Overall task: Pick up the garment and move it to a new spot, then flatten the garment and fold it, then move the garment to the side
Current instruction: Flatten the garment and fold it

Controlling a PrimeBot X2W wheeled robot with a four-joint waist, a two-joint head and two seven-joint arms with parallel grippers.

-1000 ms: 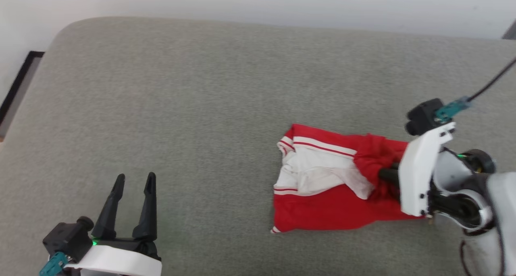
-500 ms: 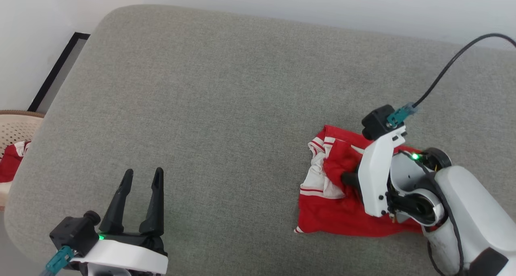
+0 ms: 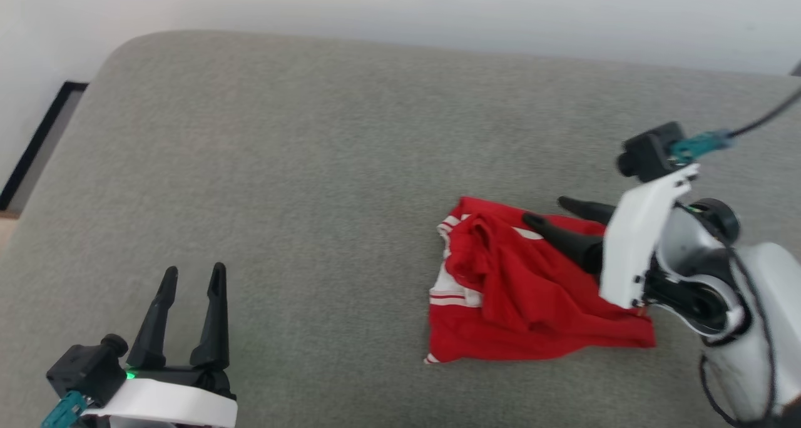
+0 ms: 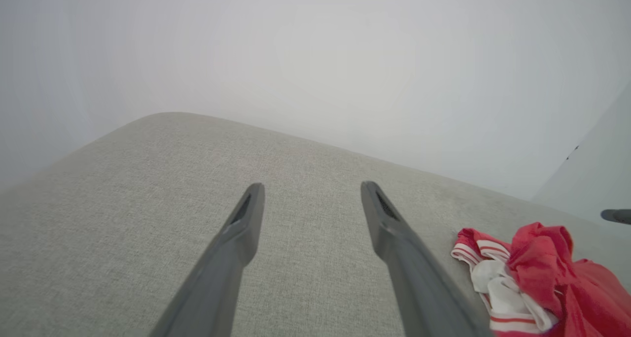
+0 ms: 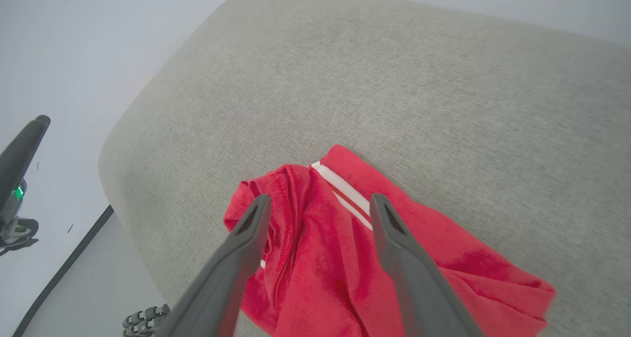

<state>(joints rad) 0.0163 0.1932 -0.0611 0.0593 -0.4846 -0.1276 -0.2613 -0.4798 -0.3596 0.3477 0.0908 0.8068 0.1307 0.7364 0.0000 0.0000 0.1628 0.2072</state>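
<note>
The garment (image 3: 519, 296), bright red with white sleeves and striped trim, lies folded in a rumpled bundle on the grey cushion (image 3: 313, 165), right of centre. My right gripper (image 3: 551, 212) hovers over its far right part, fingers spread and nothing between them. In the right wrist view the garment (image 5: 335, 258) lies below the parted fingers (image 5: 246, 238) of the right gripper (image 5: 315, 201). My left gripper (image 3: 194, 275) stands open at the lower left, well away from the cloth. The left wrist view has the left gripper (image 4: 310, 189) over bare cushion and the garment (image 4: 542, 278) at the lower right.
The cushion's rounded left corner (image 3: 112, 52) drops to a floor with a dark strip (image 3: 37, 140) along the wall. A black cable (image 3: 763, 115) runs from my right wrist toward the upper right. A pale wall (image 3: 400, 9) stands behind the cushion.
My right gripper has opened and let go of the red fabric, which now lies folded over the white sleeve part. The head camera has also shifted.
</note>
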